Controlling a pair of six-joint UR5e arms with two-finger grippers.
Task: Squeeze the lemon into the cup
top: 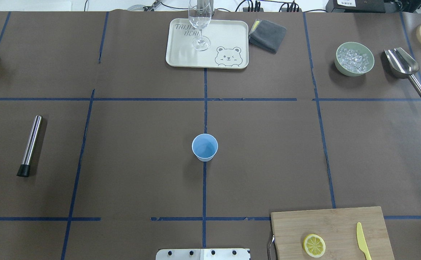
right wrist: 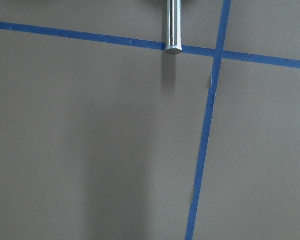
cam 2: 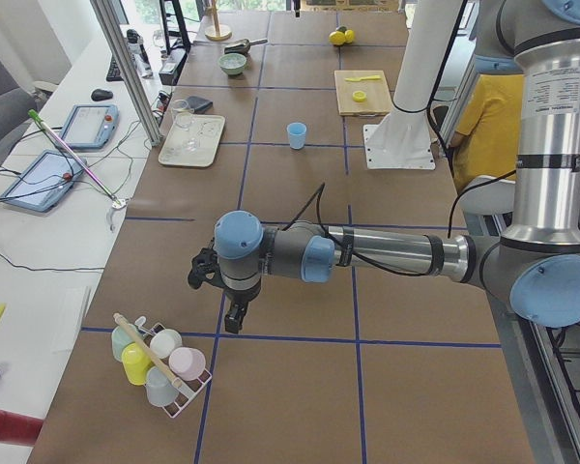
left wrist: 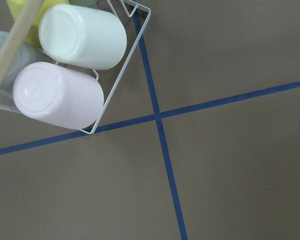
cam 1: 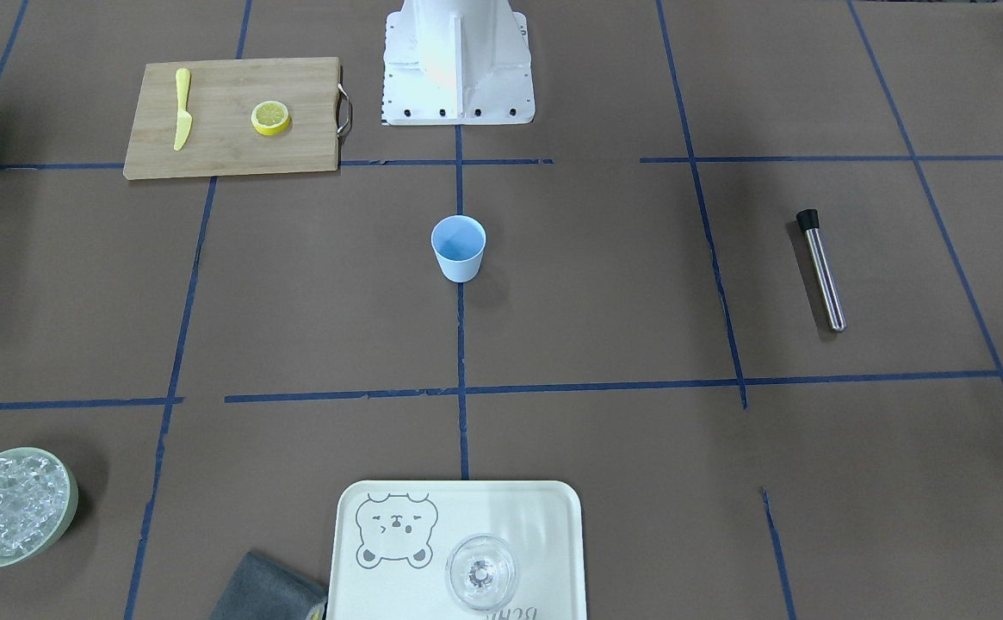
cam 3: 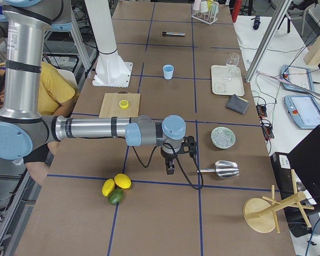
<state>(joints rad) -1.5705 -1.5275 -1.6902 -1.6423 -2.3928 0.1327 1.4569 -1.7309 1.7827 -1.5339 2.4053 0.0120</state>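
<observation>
left gripper [cam 2: 233, 321]: shown from the side only, jaw state unreadable
right gripper [cam 3: 170, 169]: the same, unreadable
cutting board [top: 340, 224]: near end cropped in the overhead view
glass [top: 199, 18]: rim cropped there

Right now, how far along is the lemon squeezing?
Done: nothing yet. The lemon lies on the cutting board beside the knife; the cup looks empty. In hand: no step; the left arm and right arm hover at the table's ends. Left: pick, carry, squeeze.

Light-blue cup [top: 205, 147]; yellow lemon [top: 314, 245]; yellow knife [top: 363, 245].
</observation>
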